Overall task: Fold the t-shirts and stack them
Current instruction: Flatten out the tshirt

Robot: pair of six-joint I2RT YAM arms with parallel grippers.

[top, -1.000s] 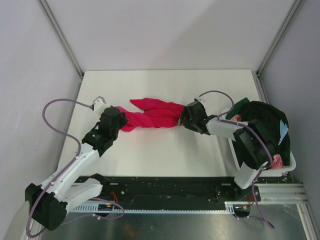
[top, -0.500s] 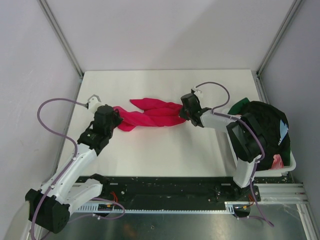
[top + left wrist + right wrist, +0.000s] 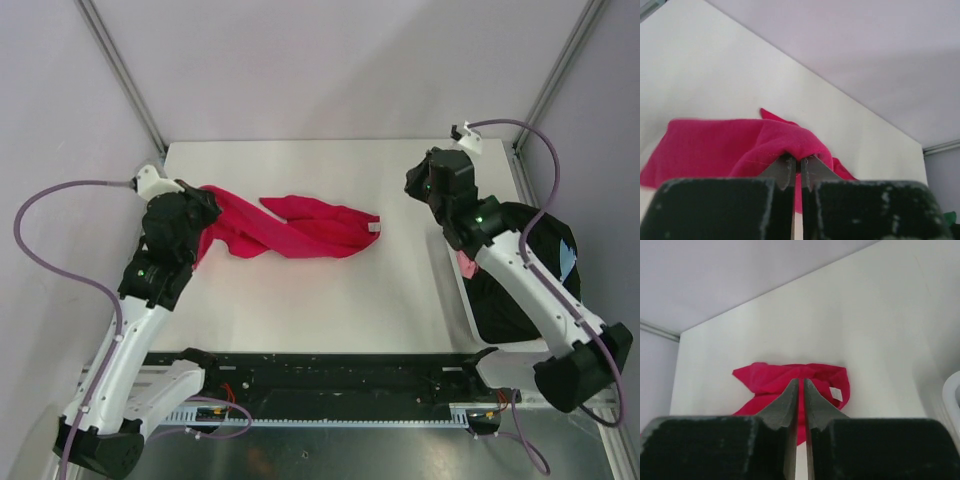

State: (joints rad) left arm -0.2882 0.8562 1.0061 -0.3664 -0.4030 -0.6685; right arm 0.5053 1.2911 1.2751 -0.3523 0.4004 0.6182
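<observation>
Pink and twisted like a rope: look at the soft cotton t-shirt (image 3: 300,228) across the middle of the white table (image 3: 330,310). Lifted at its left end by the left jaws, pinched tight on the cloth. Flat on the table at its right end, with a small white tag (image 3: 373,227) showing. Right jaws up near the far right corner, well apart from the shirt, pressed together on nothing. Next to the right arm (image 3: 520,285), a white basket (image 3: 468,305) full of dark clothes (image 3: 540,250).

From the left wrist: jaws shut on a fold of the pink shirt (image 3: 715,147), the rest hanging down toward the table.

From the right wrist: jaws closed with no cloth between them, and the pink shirt (image 3: 765,377) lying far ahead, tag (image 3: 836,394) on the near end.

Most likely the step now: getting the shirt flat for folding. Best to keep the left pinch firm and high. Open the right jaws wide first, then come down by the tag. Grab just the edge there, not the whole bunch. Then pull the two ends apart gently to take out the twist. Go slow, or risk dragging the shirt off to one side.
</observation>
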